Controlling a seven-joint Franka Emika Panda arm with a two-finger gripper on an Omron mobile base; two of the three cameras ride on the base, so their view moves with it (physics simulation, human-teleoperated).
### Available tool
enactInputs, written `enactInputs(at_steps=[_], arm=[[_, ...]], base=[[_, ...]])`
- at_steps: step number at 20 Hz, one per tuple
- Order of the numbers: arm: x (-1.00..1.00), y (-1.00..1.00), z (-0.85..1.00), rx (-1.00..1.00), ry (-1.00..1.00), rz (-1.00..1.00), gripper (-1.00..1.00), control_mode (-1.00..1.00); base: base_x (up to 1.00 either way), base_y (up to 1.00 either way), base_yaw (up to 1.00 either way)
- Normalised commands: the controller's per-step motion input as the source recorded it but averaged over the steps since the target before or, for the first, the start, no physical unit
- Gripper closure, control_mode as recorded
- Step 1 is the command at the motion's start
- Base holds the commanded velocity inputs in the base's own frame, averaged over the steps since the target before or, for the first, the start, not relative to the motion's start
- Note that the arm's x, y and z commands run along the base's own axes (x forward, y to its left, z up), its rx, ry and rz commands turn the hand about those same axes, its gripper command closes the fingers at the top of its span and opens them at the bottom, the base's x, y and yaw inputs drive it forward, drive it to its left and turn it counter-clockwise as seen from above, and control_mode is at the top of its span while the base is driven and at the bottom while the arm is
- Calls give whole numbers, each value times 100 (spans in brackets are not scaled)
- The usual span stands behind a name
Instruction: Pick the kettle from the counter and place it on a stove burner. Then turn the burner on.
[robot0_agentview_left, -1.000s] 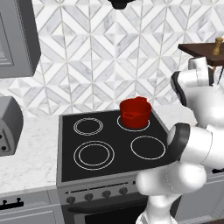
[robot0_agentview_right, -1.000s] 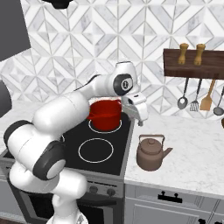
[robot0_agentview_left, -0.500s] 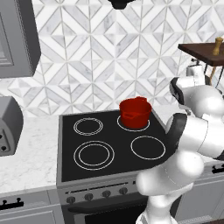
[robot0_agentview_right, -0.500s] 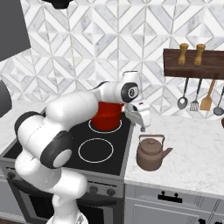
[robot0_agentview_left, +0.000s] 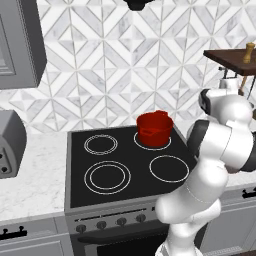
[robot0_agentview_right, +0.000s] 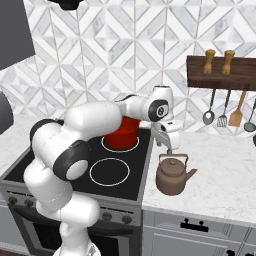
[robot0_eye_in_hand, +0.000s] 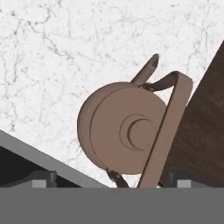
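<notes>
Claw (robot0_agentview_right: 169, 148) spread wide, empty, poised right above the kettle (robot0_agentview_right: 172, 174).
Kettle sits upright on the counter (robot0_agentview_right: 225, 170), just right of the black cooktop (robot0_agentview_right: 130, 175); a red pot (robot0_agentview_right: 122, 133) stands on the far burner.

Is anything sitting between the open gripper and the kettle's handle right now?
Nothing: in the right base view the gripper hangs just above the kettle, only air between them. The hand view shows its handle unobstructed.

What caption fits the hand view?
Looking down on the brown kettle on the marble counter, open gripper just above.
</notes>
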Motion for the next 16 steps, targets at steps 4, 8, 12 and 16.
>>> enactInputs(at_steps=[4,8,12,16], arm=[[-4,-11,0,3,-8,-2,-100,-100],[-14,-3,-1,1,-7,0,-100,-100],[-25,-7,-5,0,-3,-1,-100,-100],[-16,-2,-12,0,-1,-1,-100,-100]], base=[[0,0,0],[0,0,0],[0,0,0],[0,0,0]])
